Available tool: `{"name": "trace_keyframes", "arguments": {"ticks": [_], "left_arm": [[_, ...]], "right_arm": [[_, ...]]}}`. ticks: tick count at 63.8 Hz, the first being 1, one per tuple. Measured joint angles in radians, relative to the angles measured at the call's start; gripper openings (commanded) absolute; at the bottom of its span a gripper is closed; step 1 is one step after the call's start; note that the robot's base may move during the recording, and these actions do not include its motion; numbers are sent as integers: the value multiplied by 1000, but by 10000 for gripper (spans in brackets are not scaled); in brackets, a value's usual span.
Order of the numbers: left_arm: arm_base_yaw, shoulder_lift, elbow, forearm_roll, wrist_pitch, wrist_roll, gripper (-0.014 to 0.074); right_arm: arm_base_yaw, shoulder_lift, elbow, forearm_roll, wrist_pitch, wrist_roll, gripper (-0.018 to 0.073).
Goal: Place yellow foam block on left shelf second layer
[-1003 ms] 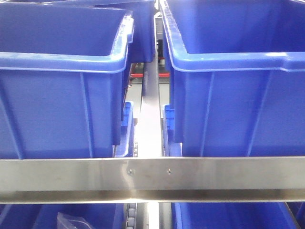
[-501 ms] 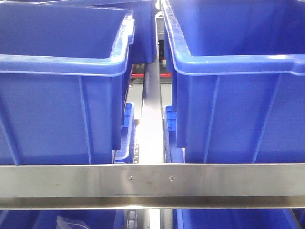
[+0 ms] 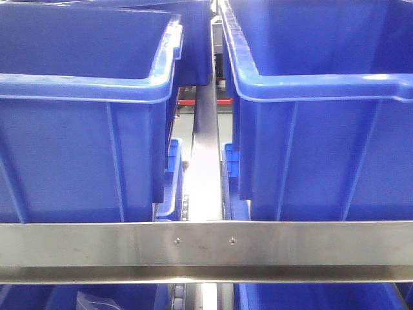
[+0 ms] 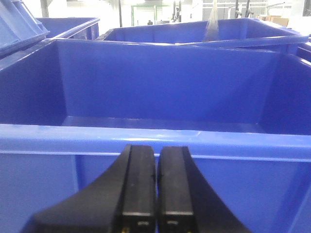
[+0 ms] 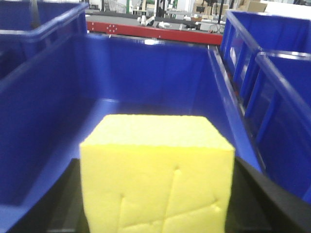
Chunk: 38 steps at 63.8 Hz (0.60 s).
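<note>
Holding steady after a slight camera rise that has now settled: right gripper [image 5: 155, 213] pinching yellow foam block [image 5: 156, 179] above a blue bin [image 5: 146, 73], left gripper [image 4: 156, 189] pressed together, release seemingly imminent.

The left claw [image 4: 156, 189] sits low in the frame, its two black fingers [image 4: 138, 187] pressed side by side with only a thin seam between. Just beyond it runs the near rim of a blue bin [image 4: 155, 138]; more blue bins [image 4: 194, 34] stand behind that bin.
</note>
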Motion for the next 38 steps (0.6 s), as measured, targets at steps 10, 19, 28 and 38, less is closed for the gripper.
{"name": "trace_keyframes", "arguments": {"ticks": [10,19,28,38], "left_arm": [[0,0,0,0,0,0,124],[0,0,0,0,0,0,124],[0,0,0,0,0,0,124],[0,0,0,0,0,0,124]], "right_arm": [[0,123,-100,0,0,2,465],[0,255,-174,0,0,33,465],[0,387,-231,0,0,73,465],[0,508,-245,0,-36,83,465]]}}
